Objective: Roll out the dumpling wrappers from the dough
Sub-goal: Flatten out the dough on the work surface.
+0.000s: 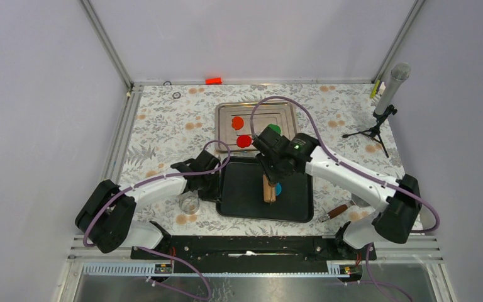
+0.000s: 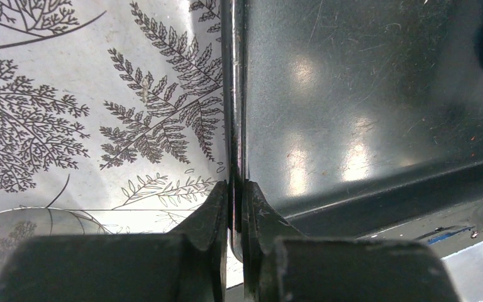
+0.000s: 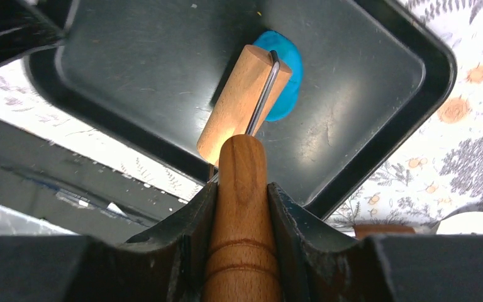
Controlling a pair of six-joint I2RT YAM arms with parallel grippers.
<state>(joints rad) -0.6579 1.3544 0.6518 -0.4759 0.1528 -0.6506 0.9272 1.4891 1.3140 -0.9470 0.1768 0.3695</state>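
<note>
The dough (image 3: 287,78), a bright blue flattened lump, lies just ahead of the right gripper (image 3: 242,192), one side under the roller (image 3: 239,100). Three wrappers lie flat behind that gripper: a green disc (image 1: 274,129) closest, a red disc (image 1: 244,141) beside it, and an orange-red disc (image 1: 238,123) farther off.

White arm links (image 1: 346,173), black joints (image 1: 110,217), looping purple cables (image 1: 280,98).

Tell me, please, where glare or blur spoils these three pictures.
Left wrist view: white glare patches on the glossy black metal tray; the left tool at the bottom edge looks soft. Right wrist view: a milder sheen on that tray beside the bright blue clay dough; the wooden rolling pin shows sharp grain. Top external view: even light, sharp.
</note>
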